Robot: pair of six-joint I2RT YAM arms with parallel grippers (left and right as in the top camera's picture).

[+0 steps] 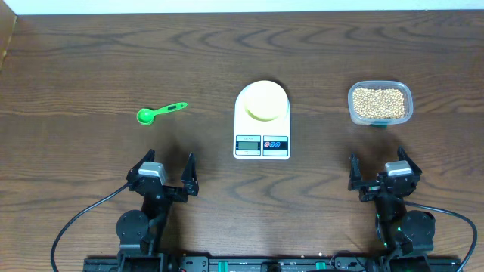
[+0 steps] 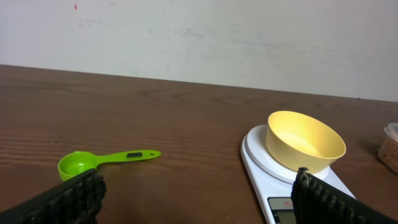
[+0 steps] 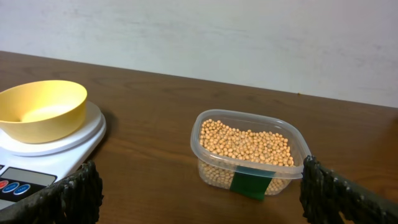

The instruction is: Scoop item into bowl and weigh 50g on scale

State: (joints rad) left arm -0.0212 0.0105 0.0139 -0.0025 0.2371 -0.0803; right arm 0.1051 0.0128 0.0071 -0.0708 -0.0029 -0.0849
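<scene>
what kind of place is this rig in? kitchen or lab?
Likely a lab test bench, not a kitchen: dark wood-grain table, bare off-white wall behind, and staged props: white digital kitchen scale carrying a pale yellow round bowl, clear plastic container of tan beans.

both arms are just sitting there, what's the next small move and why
Probably the left gripper should reach forward to the green scoop and close on its handle. That gripper is open and holds nothing, the bowl on the scale is empty, the beans sit in the clear container, and the scoop lies on the left arm's side.
</scene>
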